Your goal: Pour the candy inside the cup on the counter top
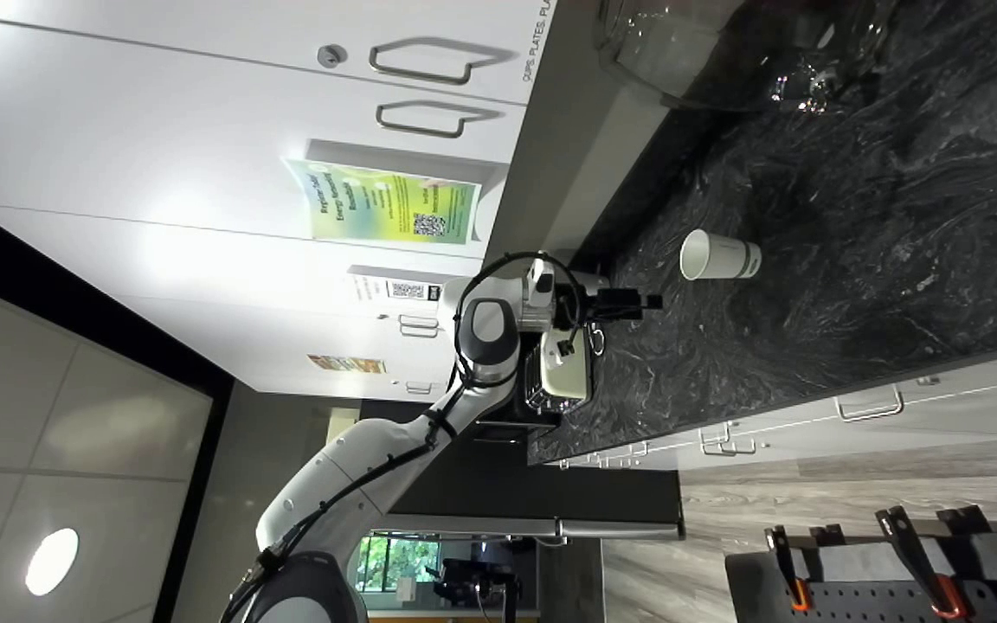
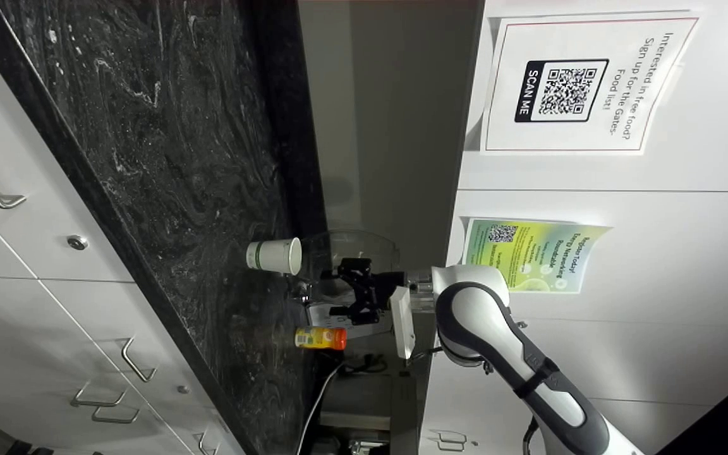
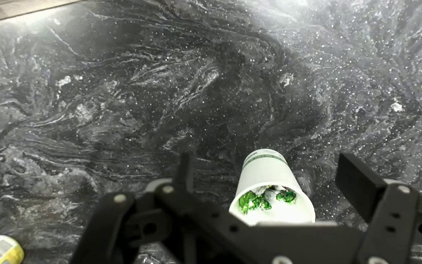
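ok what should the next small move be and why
Probably ease the open gripper across and down toward the cup. Both exterior views show it higher than the cup and off to one side; the cup stands upright on the counter top, and the wrist view shows green candy inside.

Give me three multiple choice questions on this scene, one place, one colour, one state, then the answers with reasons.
1. Where is the candy relative to the cup? A) beside it; B) inside it; C) underneath it.
2. What colour is the cap of the yellow bottle? A) blue; B) black; C) orange-red.
3. The gripper is: A) open; B) fully shut; C) shut on the cup.

1 B, shiny green pieces show in its mouth.
2 C, as seen in an exterior view.
3 A, its fingers stand apart.
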